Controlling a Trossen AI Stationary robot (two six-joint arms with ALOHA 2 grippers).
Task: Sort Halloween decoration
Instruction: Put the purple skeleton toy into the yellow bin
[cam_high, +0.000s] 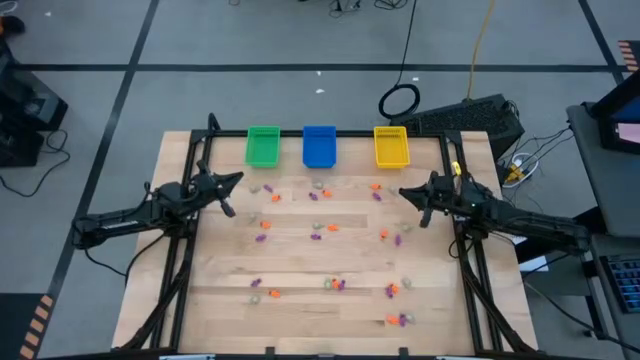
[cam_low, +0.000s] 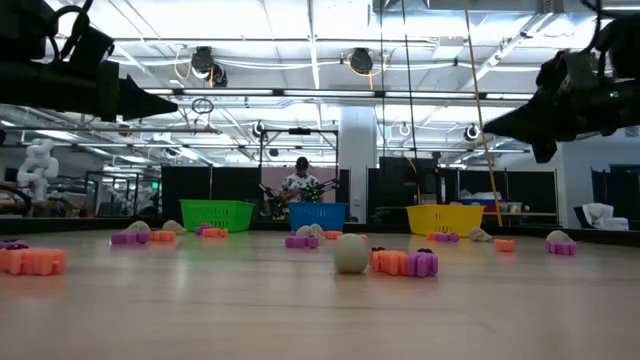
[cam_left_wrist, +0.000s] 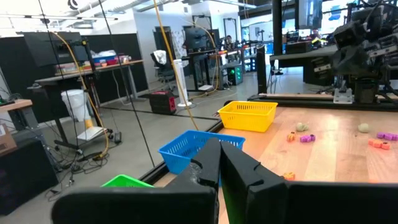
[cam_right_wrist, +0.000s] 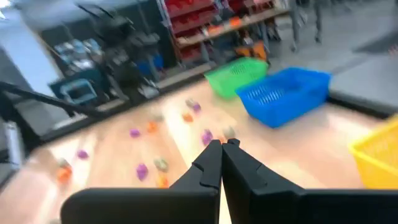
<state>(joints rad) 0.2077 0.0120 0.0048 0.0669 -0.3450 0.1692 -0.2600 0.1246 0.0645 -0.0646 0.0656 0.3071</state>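
Nothing has been sorted yet, as far as I can see: the Halloween decoration (cam_high: 318, 228) lies scattered in small orange, purple and pale pieces across the middle and front of the bench (cam_high: 300, 275), with loose clusters near the front edge. The 3 bins stand in a row along the back edge: green bin (cam_high: 263, 146), blue bin (cam_high: 319, 146), yellow bin (cam_high: 390, 146).

The left end effector (cam_high: 230, 207) hangs above the bench near its left edge, fingers pinched narrow and holding nothing. The right end effector (cam_high: 410, 197) hangs near the right edge, fingers pressed fully together, also empty.

The risks I'd watch for:
- Each trinket is far smaller than the fingers, so a closing pinch could squirt one sideways or miss it altogether.
- Several pieces sit touching, like the orange and purple pair (cam_low: 406, 262) near the front edge, so a grab there may lift 2 colours at once or knock the neighbour away.
- The pale round piece (cam_low: 350, 254) looks likely to roll if nudged, though its shape is hard to judge from here.
- Both sets of fingers must spread before descending, or they will simply push pieces along the wood.
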